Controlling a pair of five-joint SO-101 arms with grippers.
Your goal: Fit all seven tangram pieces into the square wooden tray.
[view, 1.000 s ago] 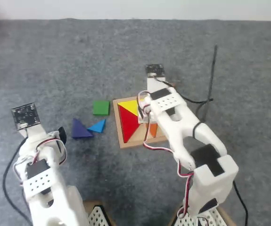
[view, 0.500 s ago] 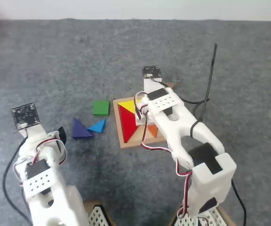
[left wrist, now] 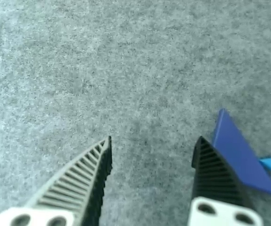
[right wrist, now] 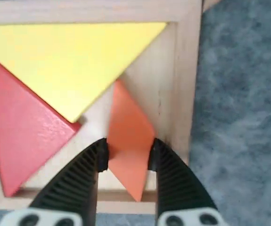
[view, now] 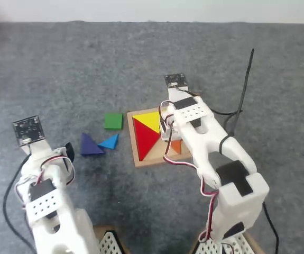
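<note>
The square wooden tray [view: 139,157] holds a red triangle [view: 145,138] and a yellow triangle [view: 150,120]. My right gripper [right wrist: 128,143] is over the tray, shut on an orange parallelogram [right wrist: 130,127] beside the tray's wall [right wrist: 184,70]. One tip of that piece overlaps the rim. A green square [view: 113,121], a dark blue triangle [view: 90,144] and a light blue triangle [view: 109,141] lie on the carpet left of the tray. My left gripper [left wrist: 154,139] hangs open over bare carpet, just beside the dark blue triangle [left wrist: 239,155].
Grey carpet [view: 62,69] covers the whole table. A black cable [view: 241,90] rises behind the right arm [view: 194,121]. The left arm [view: 43,190] stands at the near left, and both arm bases sit at the front edge.
The right arm swayed slightly left, then back right over the tray, and its gripper has just closed on the orange parallelogram. The left arm and the loose pieces have not moved.
</note>
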